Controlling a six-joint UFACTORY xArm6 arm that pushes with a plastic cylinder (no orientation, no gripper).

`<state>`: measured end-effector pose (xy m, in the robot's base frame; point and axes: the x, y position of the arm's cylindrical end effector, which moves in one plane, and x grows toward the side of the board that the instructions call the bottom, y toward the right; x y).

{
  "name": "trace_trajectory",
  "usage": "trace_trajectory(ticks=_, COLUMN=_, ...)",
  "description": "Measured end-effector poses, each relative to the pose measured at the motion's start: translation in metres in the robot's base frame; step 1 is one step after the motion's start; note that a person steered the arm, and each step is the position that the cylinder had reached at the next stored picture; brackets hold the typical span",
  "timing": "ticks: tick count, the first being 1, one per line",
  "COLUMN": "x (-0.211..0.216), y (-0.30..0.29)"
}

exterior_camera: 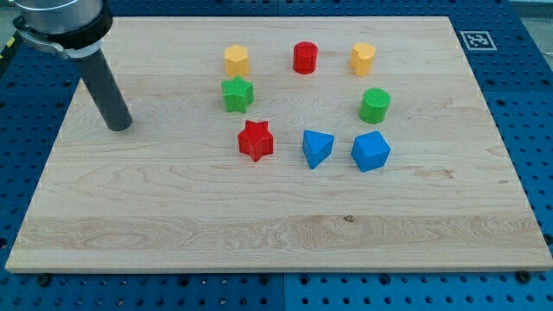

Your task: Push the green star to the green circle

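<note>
While my tip (120,126) rests left, green star (237,94), green circle (375,105) apart.

board (173,216): pale wood, matt (visible grain) | green star (237,94): ridged plastic | rod (105,91): dark, matt

Light is bright, even and diffuse, seemingly from overhead. The pale wooden tabletop (173,225) shows its grain clearly with no glare or hot spots. Shadows are faint and short: a soft dark rim hugs the base of each block, as at the red star (256,140), and a small smudge sits around my tip (119,126). Focus is sharp throughout; the tabletop's edges run straight, without visible distortion.
</note>
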<state>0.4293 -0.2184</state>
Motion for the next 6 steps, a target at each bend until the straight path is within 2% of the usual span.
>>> trace_trajectory(ticks=3, x=-0.001, y=0.0)
trace_trajectory(ticks=4, x=-0.036, y=0.021)
trace_trajectory(ticks=6, x=-0.049, y=0.095)
